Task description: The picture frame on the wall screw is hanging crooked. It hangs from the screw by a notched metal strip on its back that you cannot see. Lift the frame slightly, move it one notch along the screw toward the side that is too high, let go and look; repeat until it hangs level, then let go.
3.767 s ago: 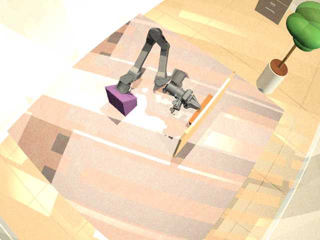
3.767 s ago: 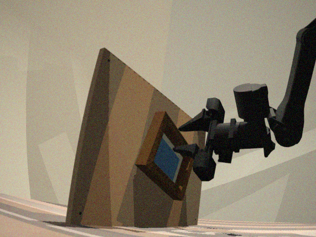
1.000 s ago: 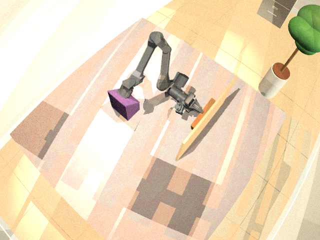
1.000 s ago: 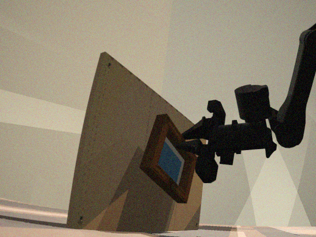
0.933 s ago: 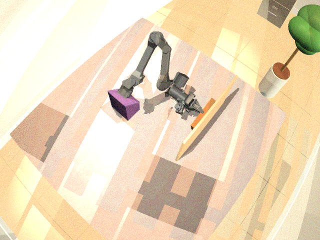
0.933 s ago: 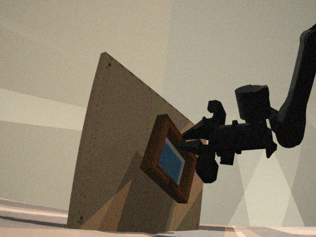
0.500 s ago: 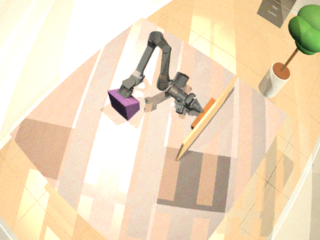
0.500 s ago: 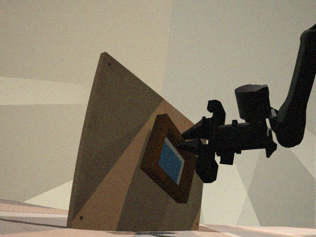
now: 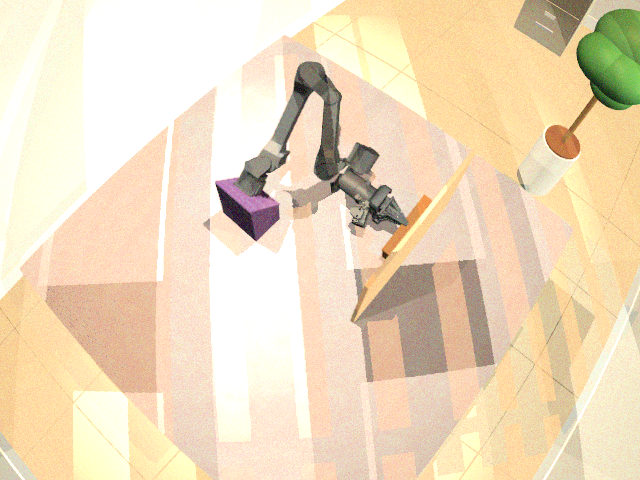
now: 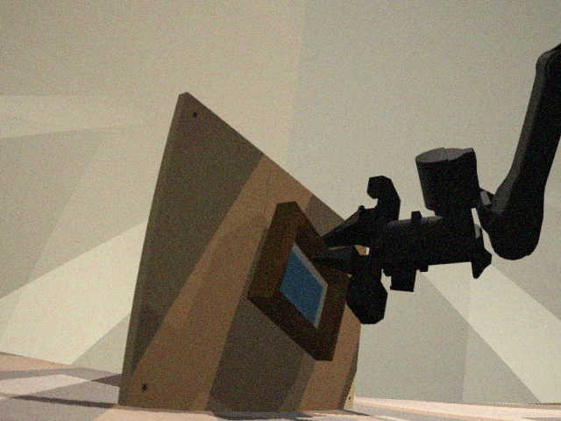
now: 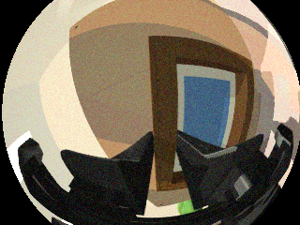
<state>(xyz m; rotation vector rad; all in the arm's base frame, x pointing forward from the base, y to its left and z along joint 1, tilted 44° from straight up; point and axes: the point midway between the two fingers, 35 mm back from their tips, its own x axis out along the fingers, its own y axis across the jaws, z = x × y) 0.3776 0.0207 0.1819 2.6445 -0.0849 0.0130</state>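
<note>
A dark brown picture frame (image 10: 276, 253) (image 11: 164, 107) (image 9: 405, 227) with a blue picture (image 10: 301, 285) (image 11: 206, 109) hangs on the upright wooden wall panel (image 10: 199, 253) (image 9: 413, 242) (image 11: 107, 88). In the exterior view its far end sits lower than its near end, so it looks tilted. My gripper (image 10: 323, 251) (image 11: 163, 135) (image 9: 402, 219) is shut on one bar of the frame's border: in the wrist view the fingers sit on either side of the brown bar. The screw and the notched strip are hidden behind the frame.
The arm's base stands on a purple block (image 9: 248, 206). A potted plant (image 9: 610, 62) in a white pot (image 9: 542, 165) stands beyond the panel. A grey cabinet (image 9: 553, 20) is at the far right.
</note>
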